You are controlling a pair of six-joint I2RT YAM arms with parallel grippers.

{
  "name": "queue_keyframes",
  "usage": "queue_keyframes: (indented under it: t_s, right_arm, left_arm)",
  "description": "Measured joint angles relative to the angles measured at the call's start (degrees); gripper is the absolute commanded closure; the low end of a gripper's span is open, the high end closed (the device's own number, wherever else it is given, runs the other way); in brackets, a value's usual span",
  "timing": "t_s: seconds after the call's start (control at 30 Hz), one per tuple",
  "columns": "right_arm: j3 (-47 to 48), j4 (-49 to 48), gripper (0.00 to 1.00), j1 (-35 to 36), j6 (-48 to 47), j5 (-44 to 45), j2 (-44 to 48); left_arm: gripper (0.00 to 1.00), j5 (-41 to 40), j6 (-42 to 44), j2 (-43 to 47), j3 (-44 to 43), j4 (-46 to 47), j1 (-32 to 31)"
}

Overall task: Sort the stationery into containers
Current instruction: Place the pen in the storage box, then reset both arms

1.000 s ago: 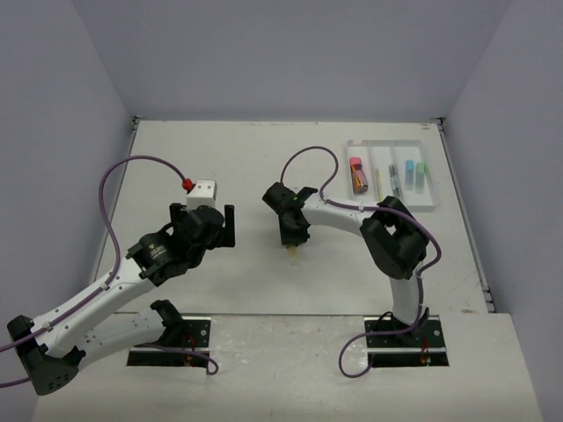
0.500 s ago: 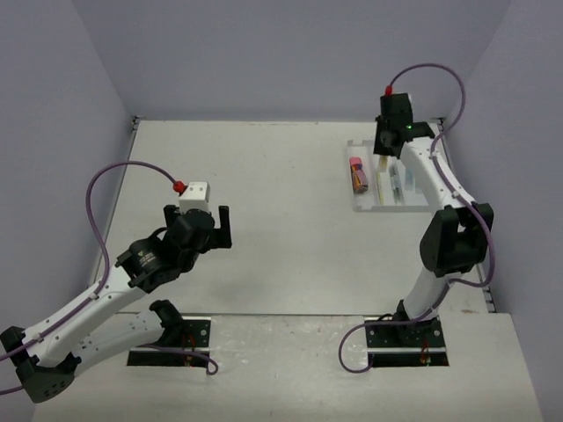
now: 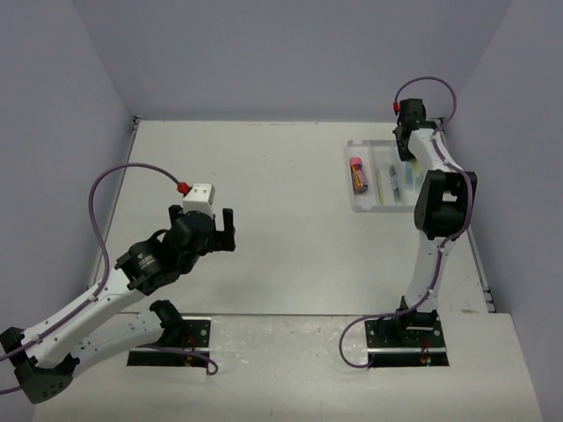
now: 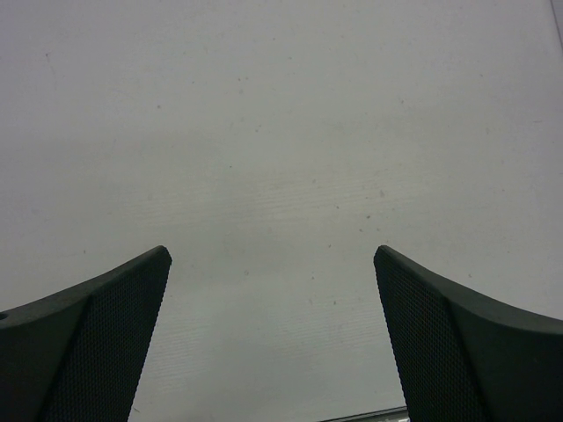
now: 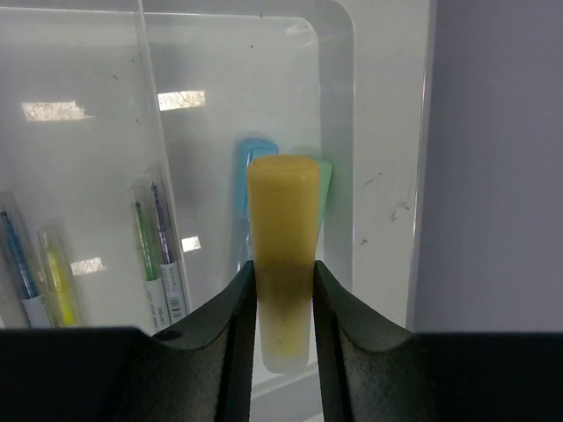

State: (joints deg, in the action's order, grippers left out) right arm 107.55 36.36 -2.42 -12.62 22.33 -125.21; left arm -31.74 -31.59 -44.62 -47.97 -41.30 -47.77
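Right gripper: pinching yellow marker above tray (2 o'clock on table).
Left gripper: jaws wide apart, empty.

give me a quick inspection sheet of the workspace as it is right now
surface: white table, bare apart from the tray
job's things: white tray at the far right; pink-capped item in its left compartment; thin pens further in; blue marker and mint-green marker side by side in the right compartment; yellow marker held over them
clutter: nothing seen
grippers: right gripper shut on the yellow marker; left gripper open, empty, over bare table
cables: purple cables loop from each wrist, off the tabletop
surroundings: plain lavender walls on three sides
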Motion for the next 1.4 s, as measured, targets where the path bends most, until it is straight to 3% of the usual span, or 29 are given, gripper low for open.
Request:
queue_keyframes:
  t_s: [0.33, 0.43, 0.53, 0.87, 1.17, 1.27, 1.33, 1.4]
  right_arm:
    - [0.43, -0.91, 0.75, -0.02, -0.45, 0.64, -3.05]
    - [0.43, -0.66, 0.59, -0.02, 0.24, 0.25, -3.28]
    - [0.45, 0.05, 0.33, -0.02, 1.33, -0.99, -3.28]
    - [-0.61, 3.82, 0.33, 0.39, 7.95, -5.78, -1.61]
    - [-10.77, 2.75, 0.35, 4.60, 17.04, -8.33, 12.63]
    - [-19.18, 0.72, 0.23, 10.50, 19.68, -8.29, 20.66]
    - [-25.12, 0.31, 0.02, 16.14, 21.57, -8.57, 26.86]
    - [-30.59, -1.97, 0.01, 22.40, 23.77, -8.47, 33.51]
  left_arm:
    - [0.00, 0.06, 0.77, -0.80, 0.00, 0.11, 0.00]
    - [0.00, 0.06, 0.79, -1.52, 0.00, 0.11, 0.00]
    - [0.00, 0.06, 0.79, -1.91, 0.00, 0.11, 0.00]
    - [0.00, 0.02, 0.79, -2.44, 0.00, 0.09, 0.00]
    - [0.00, -0.68, 0.71, -3.00, 0.00, -0.05, 0.00]
    - [0.00, -3.18, -0.49, -2.99, -0.08, -0.97, 0.01]
    - [0.00, -5.29, -1.63, -2.98, -0.33, -2.10, 0.02]
    - [0.00, -7.36, -2.80, -2.97, -0.79, -3.50, 0.02]
